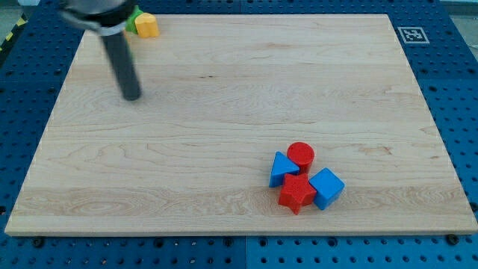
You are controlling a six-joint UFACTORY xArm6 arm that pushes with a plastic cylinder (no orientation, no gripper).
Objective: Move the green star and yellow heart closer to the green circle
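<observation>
My tip (132, 96) rests on the wooden board (239, 90) near the view's top left. Just above it and to its right, at the board's top edge, a yellow block (147, 25) lies against a green block (134, 19). The arm partly hides the green block, so its shape cannot be made out, and the yellow block's shape is unclear. The tip is apart from both, roughly a hand's width below them. A sliver of another green block shows at the arm's right edge.
A cluster sits at the view's lower right: a red cylinder (301, 155), a blue triangle (281, 169), a red star (296, 193) and a blue cube (326, 187). A printed marker (412, 34) lies beyond the board's top right corner.
</observation>
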